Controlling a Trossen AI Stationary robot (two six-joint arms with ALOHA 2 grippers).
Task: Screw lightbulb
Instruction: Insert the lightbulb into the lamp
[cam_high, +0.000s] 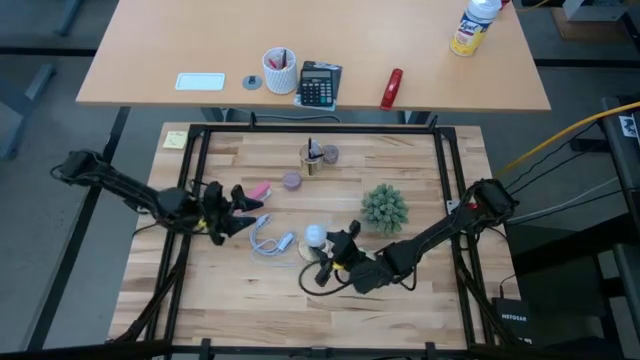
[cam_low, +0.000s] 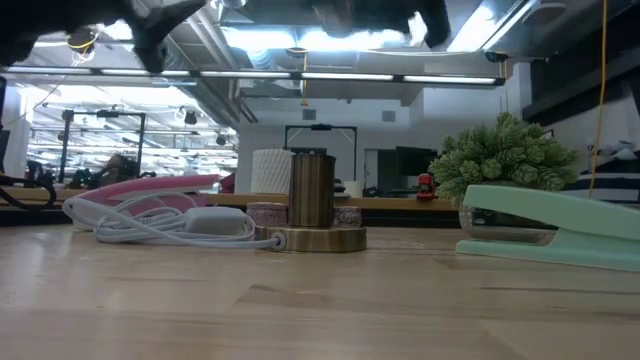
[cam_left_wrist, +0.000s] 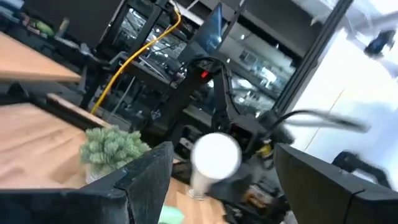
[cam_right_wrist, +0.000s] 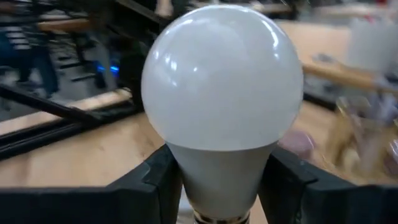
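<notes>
The right gripper (cam_high: 330, 255) squeezes the lightbulb (cam_right_wrist: 222, 93) by its narrow neck, holding it upright so it can turn (the screw end points down toward the counter (cam_high: 420, 180)). The left gripper (cam_high: 250, 212) waits open, off to one side.

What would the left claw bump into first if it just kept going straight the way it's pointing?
Probably the lightbulb, centred ahead between the open left claw's fingers. The right claw holds it. Depth is hard to judge.
</notes>
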